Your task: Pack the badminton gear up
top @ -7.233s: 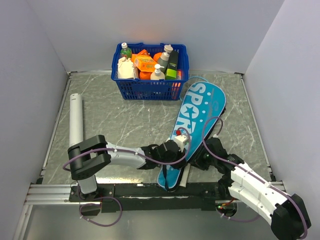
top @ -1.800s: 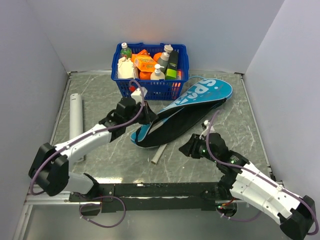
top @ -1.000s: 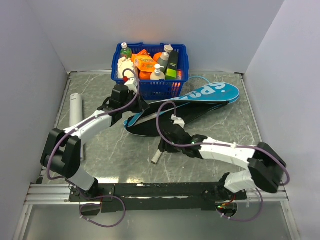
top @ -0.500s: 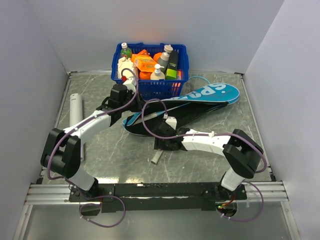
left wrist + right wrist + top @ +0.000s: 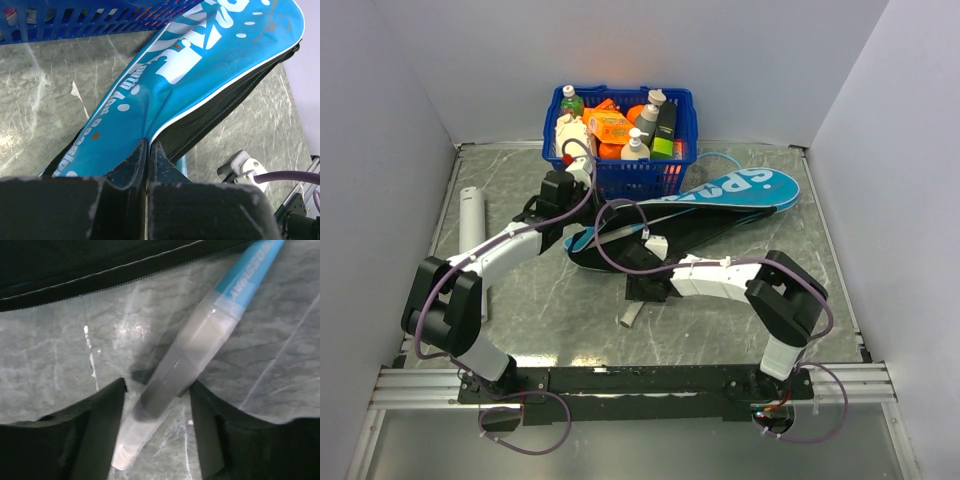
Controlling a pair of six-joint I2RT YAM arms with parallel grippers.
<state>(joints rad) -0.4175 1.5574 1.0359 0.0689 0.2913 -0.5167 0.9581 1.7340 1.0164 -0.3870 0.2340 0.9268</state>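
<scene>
1. Now the left gripper (image 5: 148, 152) is pinching the top flap of the teal "SPORT" case (image 5: 200, 55) at its rim, fingers pressed tight on the fabric, holding it up off the black lower half.
2. The case is lying on the table (image 5: 560, 320), running from just in front of the blue basket (image 5: 620, 178) out to the right.
3. The right gripper (image 5: 155, 425) is hovering low over a racket handle (image 5: 170, 385), fingers (image 5: 95, 430) spread wide on either side, not gripping it.
4. The handle is resting on the marble beside the case's open mouth.
5. The long white tube (image 5: 472, 222) is lying along the left edge, well apart.
</scene>
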